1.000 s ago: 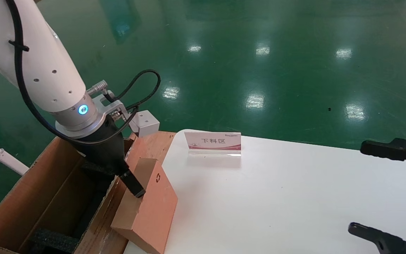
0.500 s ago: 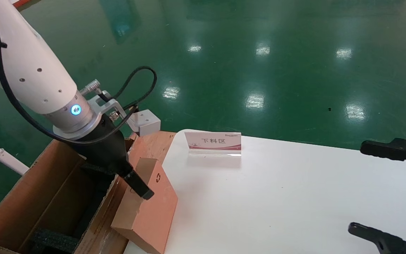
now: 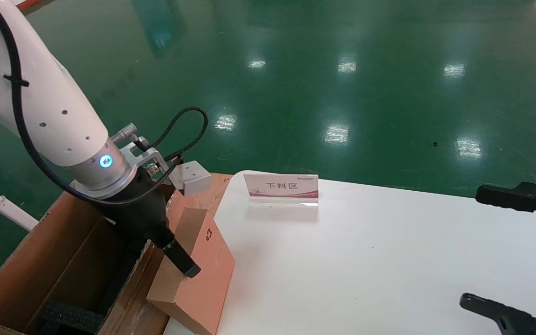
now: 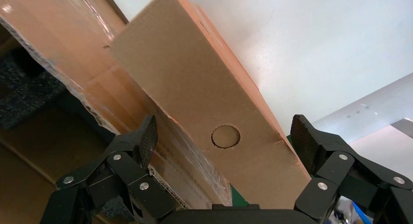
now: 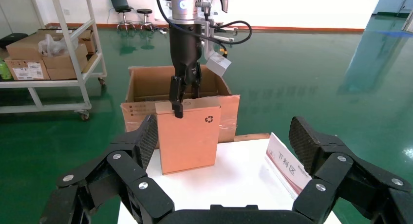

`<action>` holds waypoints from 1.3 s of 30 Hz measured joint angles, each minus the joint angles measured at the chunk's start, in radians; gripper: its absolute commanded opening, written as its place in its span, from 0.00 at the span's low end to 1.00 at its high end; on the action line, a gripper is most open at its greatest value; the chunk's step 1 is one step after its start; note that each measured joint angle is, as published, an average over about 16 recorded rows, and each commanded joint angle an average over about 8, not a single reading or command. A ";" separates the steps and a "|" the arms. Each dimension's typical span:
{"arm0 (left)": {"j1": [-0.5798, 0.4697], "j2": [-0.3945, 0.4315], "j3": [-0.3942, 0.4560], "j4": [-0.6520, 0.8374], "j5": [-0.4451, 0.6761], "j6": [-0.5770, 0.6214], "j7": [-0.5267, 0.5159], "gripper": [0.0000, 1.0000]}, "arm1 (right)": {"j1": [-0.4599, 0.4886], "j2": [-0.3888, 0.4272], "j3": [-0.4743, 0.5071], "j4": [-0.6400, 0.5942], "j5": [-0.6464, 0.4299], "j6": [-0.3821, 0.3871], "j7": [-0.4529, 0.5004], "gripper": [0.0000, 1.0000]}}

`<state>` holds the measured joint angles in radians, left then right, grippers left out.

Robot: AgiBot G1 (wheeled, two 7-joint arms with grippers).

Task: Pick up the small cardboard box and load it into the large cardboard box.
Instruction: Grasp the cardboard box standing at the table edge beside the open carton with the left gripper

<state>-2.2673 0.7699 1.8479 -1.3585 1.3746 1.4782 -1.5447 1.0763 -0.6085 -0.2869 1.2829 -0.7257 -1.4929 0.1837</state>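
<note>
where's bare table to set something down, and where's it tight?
Free: white table between the sign and the right gripper, parked open at its right edge. Tight: left edge, where the open left gripper straddles the small cardboard box leaning against the large cardboard box.

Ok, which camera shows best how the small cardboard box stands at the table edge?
The right wrist view: the small cardboard box stands upright, whole face visible, left gripper at its top edge. The head view shows it partly hidden; the left wrist view shows only its top.

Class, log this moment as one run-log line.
left hand: open, straddling small box top | small box: on table edge, beside large box | right hand: open, idle
</note>
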 measured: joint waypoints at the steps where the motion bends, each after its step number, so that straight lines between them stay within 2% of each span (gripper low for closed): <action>1: 0.003 0.000 0.002 0.000 0.000 -0.001 0.000 1.00 | 0.000 0.000 0.000 0.000 0.000 0.000 0.000 1.00; 10: 0.020 -0.003 0.011 0.000 -0.004 -0.011 0.005 0.99 | 0.000 0.000 0.000 0.000 0.000 0.000 0.000 1.00; 18: 0.022 -0.004 0.012 0.001 -0.005 -0.013 0.007 0.00 | 0.000 0.000 0.000 0.000 0.001 0.001 0.000 1.00; 19: 0.022 -0.004 0.012 0.001 -0.005 -0.013 0.007 0.00 | 0.000 0.000 0.000 0.000 0.001 0.001 0.000 1.00; 20: 0.022 -0.004 0.012 0.001 -0.005 -0.013 0.007 0.00 | 0.000 0.000 0.000 0.000 0.001 0.001 0.000 0.94; 27: 0.021 -0.003 0.011 0.001 -0.005 -0.012 0.007 0.00 | 0.000 0.000 0.000 0.000 0.001 0.001 0.000 0.06; 28: 0.021 -0.003 0.011 0.001 -0.005 -0.012 0.007 0.00 | 0.000 0.000 0.000 0.000 0.001 0.001 0.000 0.00; 39: 0.021 -0.003 0.010 0.001 -0.005 -0.011 0.007 0.00 | 0.000 0.000 0.000 0.000 0.001 0.001 0.000 0.00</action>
<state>-2.2465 0.7672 1.8578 -1.3578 1.3700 1.4676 -1.5382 1.0761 -0.6081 -0.2873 1.2825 -0.7250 -1.4923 0.1835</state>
